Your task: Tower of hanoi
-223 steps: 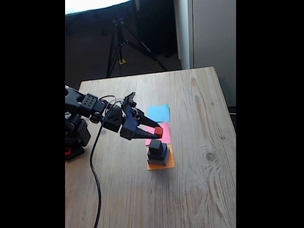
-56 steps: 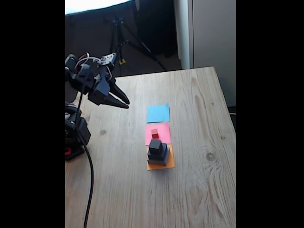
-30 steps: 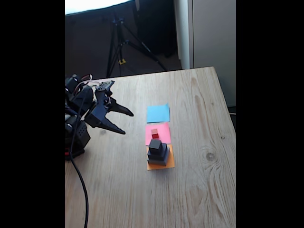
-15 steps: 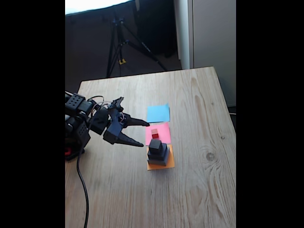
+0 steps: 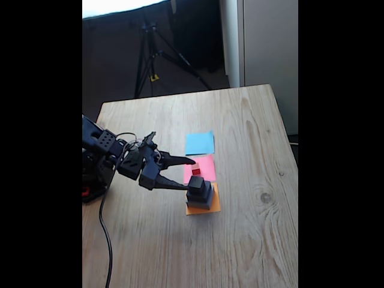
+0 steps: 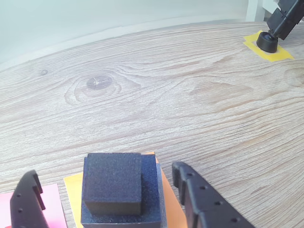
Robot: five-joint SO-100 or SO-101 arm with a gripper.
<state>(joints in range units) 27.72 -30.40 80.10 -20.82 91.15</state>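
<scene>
Three black blocks (image 5: 200, 192) of decreasing size stand stacked on an orange paper square (image 5: 204, 208). The tiny red cube (image 5: 196, 171) rests alone on the pink square (image 5: 206, 165) just behind them. My gripper (image 5: 190, 174) is open, low over the table, its tips just left of the stack's top block and the red cube. In the wrist view the top black block (image 6: 114, 183) sits between the two fingers (image 6: 204, 202) of the open gripper (image 6: 104, 171), with a larger block (image 6: 153, 204) under it. Nothing is held.
A blue paper square (image 5: 200, 143) lies behind the pink one. The arm's base (image 5: 95, 171) and its cable (image 5: 105, 234) are at the table's left edge. A black stand foot on yellow tape (image 6: 267, 42) shows at the wrist view's top right.
The red cube, once in my gripper, now rests on the pink square. The gripper, raised and shut at the left, has opened, come down and reached right to the black stack.
</scene>
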